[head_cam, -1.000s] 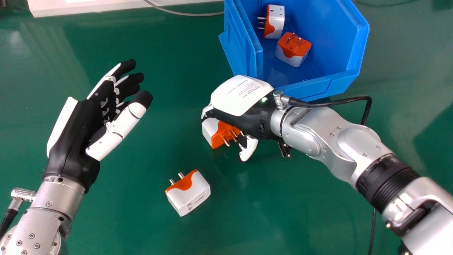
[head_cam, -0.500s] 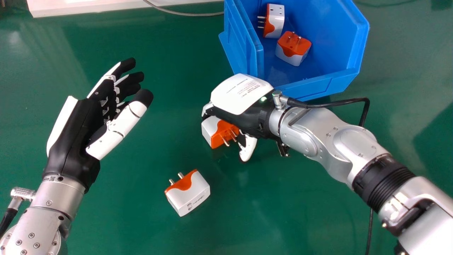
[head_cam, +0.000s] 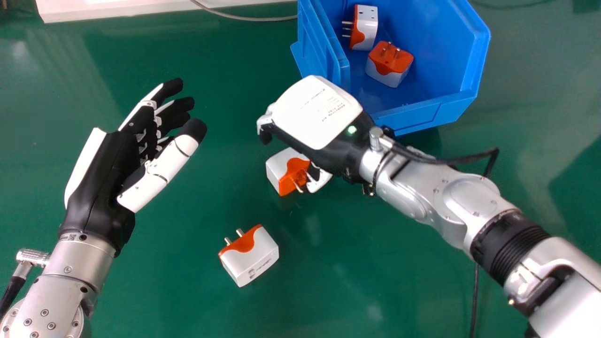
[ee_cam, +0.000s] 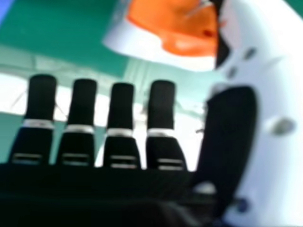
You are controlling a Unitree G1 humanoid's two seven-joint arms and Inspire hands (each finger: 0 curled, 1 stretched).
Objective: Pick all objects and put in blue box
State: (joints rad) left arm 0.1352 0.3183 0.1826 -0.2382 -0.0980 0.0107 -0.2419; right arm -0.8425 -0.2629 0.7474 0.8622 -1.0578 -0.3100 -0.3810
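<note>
The right hand [head_cam: 314, 112] hangs palm down off the blue box [head_cam: 422, 112]'s near left corner, fingers released, thumb beside a plug adapter [head_cam: 280, 172] on the desk [head_cam: 188, 272]. Another adapter [head_cam: 251, 258] lies nearer the robot; two more adapters [head_cam: 387, 68] sit inside the box. The left hand [head_cam: 96, 178] is open, palm inward.

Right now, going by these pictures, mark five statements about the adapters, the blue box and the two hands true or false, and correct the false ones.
1. Two adapters lie in the blue box. True.
2. The left hand is holding an adapter. False: the left hand is open and empty.
3. The right hand is over part of an orange and white adapter. True.
4. No adapter is outside the box. False: two adapters are on the green table.
5. The adapter nearest the robot has its pins pointing away from the robot. True.
</note>
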